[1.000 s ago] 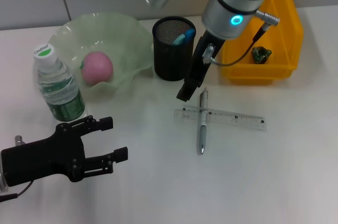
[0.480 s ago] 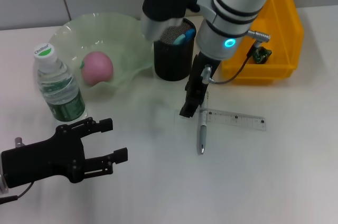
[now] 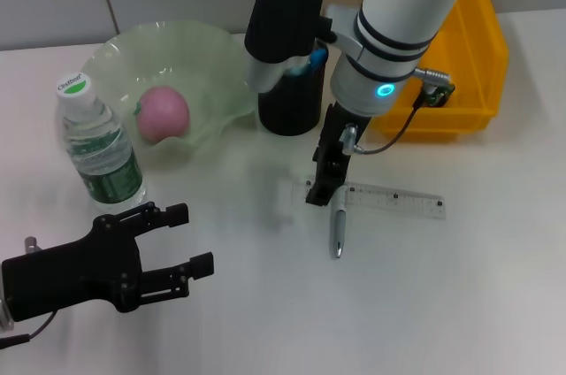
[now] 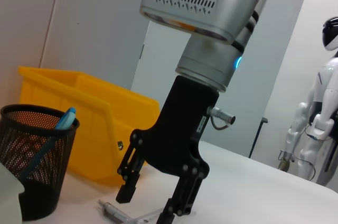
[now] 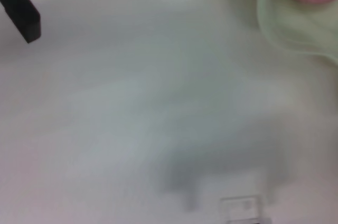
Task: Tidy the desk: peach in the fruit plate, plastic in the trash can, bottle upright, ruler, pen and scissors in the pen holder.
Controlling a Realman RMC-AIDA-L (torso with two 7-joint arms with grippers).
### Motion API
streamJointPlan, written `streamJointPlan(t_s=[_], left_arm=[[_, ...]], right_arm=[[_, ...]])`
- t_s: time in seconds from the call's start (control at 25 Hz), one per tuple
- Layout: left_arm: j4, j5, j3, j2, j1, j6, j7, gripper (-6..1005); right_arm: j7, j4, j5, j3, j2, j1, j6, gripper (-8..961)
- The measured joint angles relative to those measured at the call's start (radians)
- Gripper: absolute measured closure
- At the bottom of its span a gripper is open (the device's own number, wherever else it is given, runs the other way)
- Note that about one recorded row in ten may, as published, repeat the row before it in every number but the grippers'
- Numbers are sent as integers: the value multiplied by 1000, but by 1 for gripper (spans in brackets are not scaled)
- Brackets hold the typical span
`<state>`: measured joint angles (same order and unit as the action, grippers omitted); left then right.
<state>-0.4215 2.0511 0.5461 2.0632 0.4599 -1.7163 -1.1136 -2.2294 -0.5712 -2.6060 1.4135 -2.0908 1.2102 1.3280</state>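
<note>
We see the right arm reaching in from the far side of the desk, its white forearm angled down and its black right gripper (image 3: 322, 182) hanging over the upper end of the pen (image 3: 338, 232). From the left wrist view the right gripper's (image 4: 151, 207) two fingers stand spread along the pen's length, with nothing between them; whether the tips touch the desk we cannot tell. The pen lies across the clear ruler (image 3: 389, 199), which rests flat on the desk.

Our left gripper (image 3: 168, 247) is parked low at the near left of the desk, a little above the surface, its fingers apart and holding nothing.

The peach (image 3: 162, 114) sits in the pale green fruit plate (image 3: 217, 57) at the far left. The bottle (image 3: 95, 147) stands upright just in front of the plate. The black mesh pen holder (image 3: 287, 114) stands beside the plate, a blue-handled item (image 3: 307, 63) in it, probably the scissors, though the arm hides most of it. Behind the right arm is the yellow trash can (image 3: 482, 83), with a small dark green scrap (image 3: 433, 96) lying inside.

The desk (image 3: 442, 304) is plain white, backed by a pale wall. The left wrist view shows a white humanoid robot (image 4: 319, 108) standing far off in the room.
</note>
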Motion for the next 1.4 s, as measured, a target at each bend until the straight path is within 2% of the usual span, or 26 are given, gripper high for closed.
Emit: streamJointPlan(t_s=[0.64, 0.96, 1.4], left_arm=[[4, -4, 0, 3, -3, -3, -2, 157], [4, -5, 0, 3, -4, -5, -15, 156], [4, -5, -2, 3, -4, -9, -24, 156]], right_arm=[[42, 80, 66, 59, -1, 0, -113, 300], [38, 106, 133, 150, -2, -3, -161, 301], [34, 107, 133, 154, -1, -8, -169, 301]])
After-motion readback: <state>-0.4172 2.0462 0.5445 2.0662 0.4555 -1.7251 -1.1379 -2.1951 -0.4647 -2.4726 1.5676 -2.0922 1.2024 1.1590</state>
